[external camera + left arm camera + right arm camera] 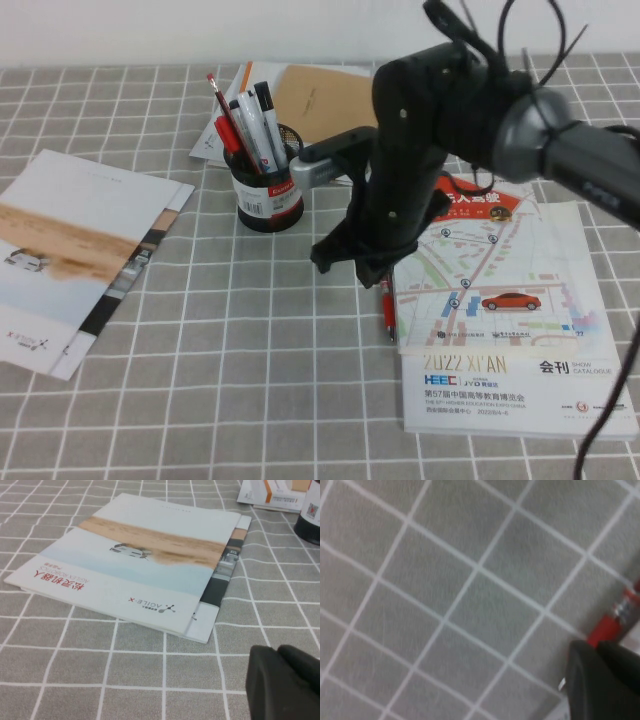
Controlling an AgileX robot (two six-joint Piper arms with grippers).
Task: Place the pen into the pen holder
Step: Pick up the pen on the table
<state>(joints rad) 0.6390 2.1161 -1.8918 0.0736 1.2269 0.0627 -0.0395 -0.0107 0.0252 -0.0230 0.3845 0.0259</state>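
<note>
Grey checked tablecloth (250,330), catalogues, pen (386,312)

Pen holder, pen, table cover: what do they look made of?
Pen holder: black wire mesh, likely metal, see-through weave, paper label. Pen: glossy red barrel, probably plastic, lying under the shut right gripper. Table cover: matte grey checked cloth, by its look. Left gripper sits near a brochure.

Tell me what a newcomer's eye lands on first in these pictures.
The big black right arm dominates the middle of the grey checked tablecloth, its right gripper shut above the slim red pen beside the education-expo catalogue. Behind it to the left stands the black mesh pen holder, full of markers. The left gripper hangs near the white brochure.
</note>
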